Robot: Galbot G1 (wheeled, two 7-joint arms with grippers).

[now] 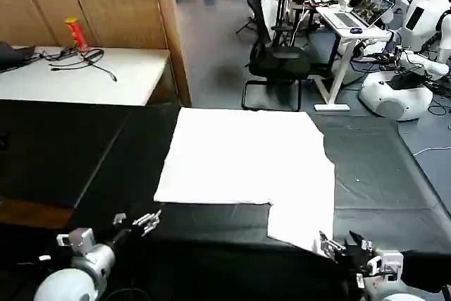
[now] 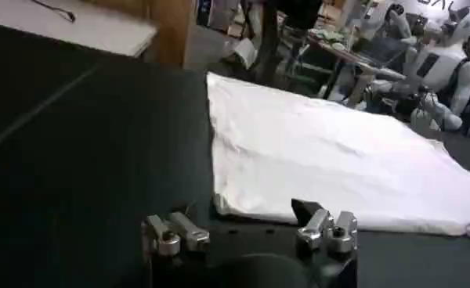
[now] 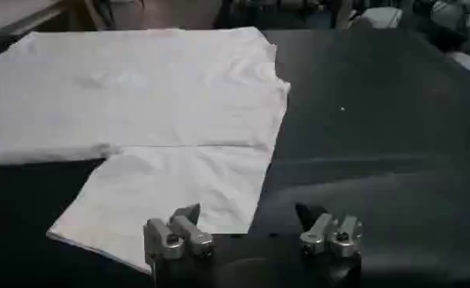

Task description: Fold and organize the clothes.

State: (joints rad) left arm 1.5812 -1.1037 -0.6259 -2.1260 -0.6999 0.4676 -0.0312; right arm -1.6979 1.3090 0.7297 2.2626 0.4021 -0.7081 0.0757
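Head, left wrist and right wrist views of a counter [image 1: 394, 174] draped in a black tablecloth [image 1: 106, 167]. At the near left, the left gripper [image 1: 137, 222] hovers low over bare cloth, its jaws spread wide with nothing between them; in the left wrist view its fingertips [image 2: 176, 235] sit just short of the near left corner of the T-shirt [image 1: 246, 156], apart from the fabric. The T-shirt, plain white with no print showing, lies flat at the centre of the counter. Its main body forms a broad rectangle, and one sleeve [image 1: 299, 223] projects from the near right corner toward the robot. A long fold line runs along the near edge of the body, seen in the right wrist view where the sleeve meets it [image 3: 188, 145]. At the near right, the right gripper [image 1: 342, 244] is wide open and holds nothing; one of its fingers [image 3: 180, 233] sits over the near edge of the sleeve, the other over bare tablecloth beside it. Whether the finger touches the fabric cannot be told.
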